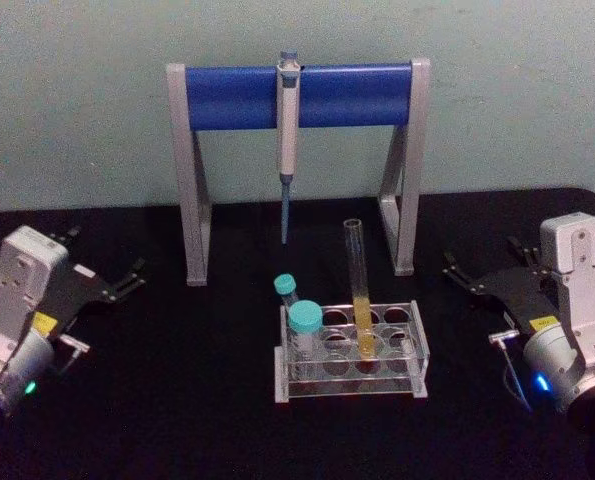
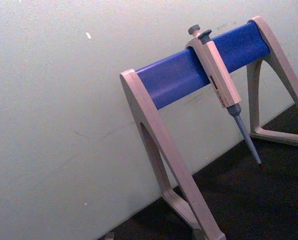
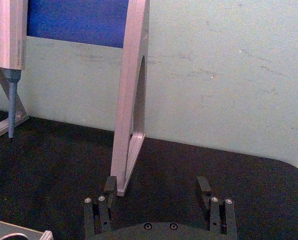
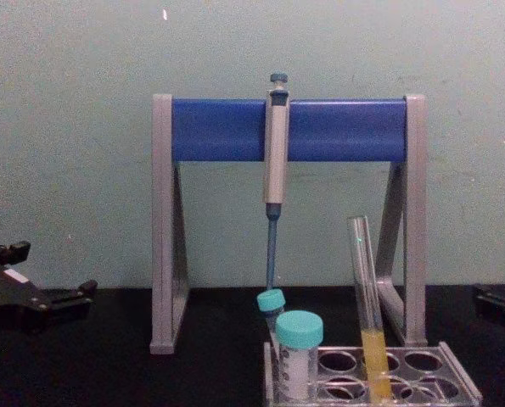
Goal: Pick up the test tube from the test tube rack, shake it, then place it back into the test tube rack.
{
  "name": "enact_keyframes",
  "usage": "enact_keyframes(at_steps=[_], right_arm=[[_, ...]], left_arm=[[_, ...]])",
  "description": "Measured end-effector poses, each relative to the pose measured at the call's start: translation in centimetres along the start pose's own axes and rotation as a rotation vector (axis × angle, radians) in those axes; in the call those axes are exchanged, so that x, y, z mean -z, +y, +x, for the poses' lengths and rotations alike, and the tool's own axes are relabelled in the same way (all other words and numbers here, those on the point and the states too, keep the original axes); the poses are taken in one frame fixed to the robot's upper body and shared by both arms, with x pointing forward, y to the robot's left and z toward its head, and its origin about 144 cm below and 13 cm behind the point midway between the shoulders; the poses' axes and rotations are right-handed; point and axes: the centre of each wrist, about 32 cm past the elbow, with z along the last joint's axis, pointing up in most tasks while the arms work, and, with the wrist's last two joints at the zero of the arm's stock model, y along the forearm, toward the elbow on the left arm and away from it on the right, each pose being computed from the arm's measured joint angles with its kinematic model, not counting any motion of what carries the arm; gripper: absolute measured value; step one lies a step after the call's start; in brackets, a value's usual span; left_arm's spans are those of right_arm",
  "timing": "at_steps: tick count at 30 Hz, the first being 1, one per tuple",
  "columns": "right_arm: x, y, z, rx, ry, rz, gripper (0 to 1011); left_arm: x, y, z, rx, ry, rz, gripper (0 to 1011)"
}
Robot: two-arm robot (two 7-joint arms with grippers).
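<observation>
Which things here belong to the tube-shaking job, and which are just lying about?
Job: tall clear glass test tube with yellow liquid; low clear plastic test tube rack.
Lying about: two short teal-capped vials; grey-blue pipette; grey stand with blue crossbar.

Clear test tube [image 1: 358, 290], yellow liquid in lower third. Test tube rack [image 1: 418, 345] clear-greyish. Two vials [image 1: 304, 328] at rack's left, teal caps. Far stand [image 1: 192, 180] grey legs, bright blue crossbar; grey pipette [image 1: 288, 130], blue tip. Table [image 1: 177, 400] black, wall pale green-grey. Left gripper [image 1: 127, 279] and right gripper [image 1: 457, 272] black, arm housings light grey, each with what looks like yellow label.
</observation>
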Motion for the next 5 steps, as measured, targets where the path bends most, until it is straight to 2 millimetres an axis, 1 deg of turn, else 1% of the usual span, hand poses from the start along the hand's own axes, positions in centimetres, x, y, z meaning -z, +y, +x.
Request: enact_keyframes(at_steps=[5], right_arm=[[0.0, 0.0, 0.0, 0.0, 0.0, 0.0, 1000]], left_arm=[[0.0, 0.0, 0.0, 0.0, 0.0, 0.0, 1001]])
